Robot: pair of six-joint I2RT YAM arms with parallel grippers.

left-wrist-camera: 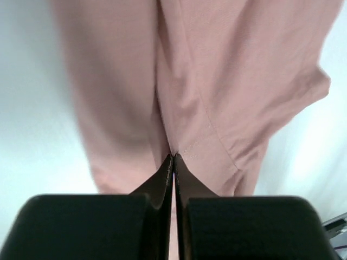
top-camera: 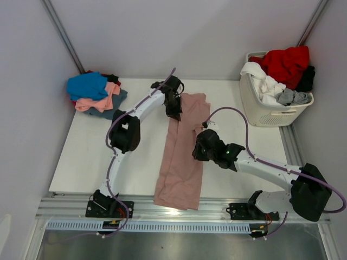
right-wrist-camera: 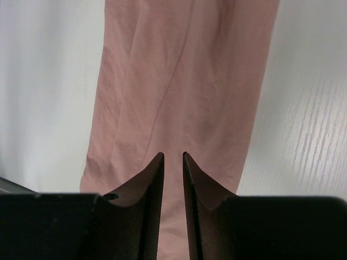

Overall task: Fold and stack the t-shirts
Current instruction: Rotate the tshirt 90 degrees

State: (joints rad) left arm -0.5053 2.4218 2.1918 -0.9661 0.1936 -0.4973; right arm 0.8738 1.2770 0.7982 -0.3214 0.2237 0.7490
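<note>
Left gripper (left-wrist-camera: 173,157) is pinching, jaws fully closed, a seamed fold of the dusty-pink t-shirt (top-camera: 181,157), creases converging at its tips. Only the top view is showing this shirt lying as one long narrow strip running nearward from that gripper, with a pile of other t-shirts (top-camera: 96,95) sitting to its left. Right gripper (right-wrist-camera: 171,155) is standing at the strip's right edge, jaws narrowly parted; any hold cannot be told.

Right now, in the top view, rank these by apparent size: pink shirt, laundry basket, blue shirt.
1. pink shirt
2. laundry basket, not far behind
3. blue shirt, clearly smallest
</note>
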